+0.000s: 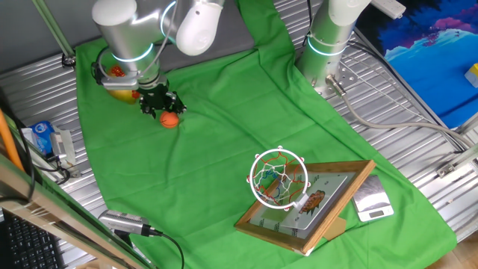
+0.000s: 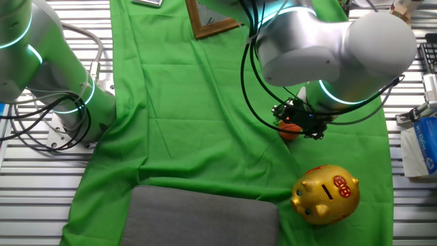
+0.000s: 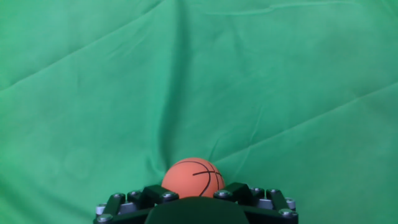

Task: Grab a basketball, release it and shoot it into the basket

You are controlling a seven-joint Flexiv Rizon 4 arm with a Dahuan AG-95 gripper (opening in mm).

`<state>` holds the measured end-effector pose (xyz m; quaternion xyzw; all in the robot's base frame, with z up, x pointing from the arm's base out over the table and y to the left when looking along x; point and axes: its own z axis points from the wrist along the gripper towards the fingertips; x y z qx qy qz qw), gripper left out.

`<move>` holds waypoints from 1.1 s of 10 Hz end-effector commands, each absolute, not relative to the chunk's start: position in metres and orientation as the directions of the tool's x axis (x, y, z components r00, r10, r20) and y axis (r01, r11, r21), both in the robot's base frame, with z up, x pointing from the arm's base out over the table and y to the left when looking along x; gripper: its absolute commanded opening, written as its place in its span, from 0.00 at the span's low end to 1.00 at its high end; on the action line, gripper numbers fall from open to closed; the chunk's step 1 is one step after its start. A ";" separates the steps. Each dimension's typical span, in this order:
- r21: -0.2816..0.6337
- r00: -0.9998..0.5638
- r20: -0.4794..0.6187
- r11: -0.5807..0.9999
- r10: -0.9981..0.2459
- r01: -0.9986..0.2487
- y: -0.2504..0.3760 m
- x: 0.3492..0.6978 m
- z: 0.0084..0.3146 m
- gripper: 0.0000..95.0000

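One fixed view: the black gripper (image 1: 162, 102) hangs low over the green cloth (image 1: 224, 142) at about ten o'clock in the picture, with the orange basketball (image 1: 169, 119) on the cloth right at its fingertips, toward five o'clock from the hand. The basket (image 1: 278, 178), white rim and red-and-white net, stands well apart at about five o'clock, fixed to a wooden-framed backboard (image 1: 306, 205) lying tilted on the cloth. A gold shape (image 1: 119, 91) peeks out behind the arm's wrist.

The other fixed view: the arm's silver elbow (image 2: 328, 51) fills the upper right. Beneath it the gripper (image 2: 300, 117) sits just over the basketball (image 2: 290, 131), which shows mostly in view at its lower left edge. A gold piggy bank (image 2: 326, 194) rests on the cloth near them, toward five o'clock. A grey pad (image 2: 201, 217) lies at six o'clock.

Hand view: the basketball (image 3: 193, 177), thin dark lines across it, sits at six o'clock on the wrinkled cloth (image 3: 199, 81), between the two black finger bases (image 3: 132, 202). The fingertips are out of sight, so whether the fingers are clenched on the ball or merely flank it cannot be told.
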<state>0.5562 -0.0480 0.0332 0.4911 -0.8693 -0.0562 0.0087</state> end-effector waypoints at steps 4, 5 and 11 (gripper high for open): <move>0.108 -0.559 -0.036 0.553 -0.828 -0.826 -0.048 0.552 0.029 0.60; 0.107 -0.564 -0.034 0.558 -0.825 -0.823 -0.048 0.552 0.029 0.40; 0.100 -0.603 -0.030 0.598 -0.797 -0.795 -0.049 0.552 0.038 0.00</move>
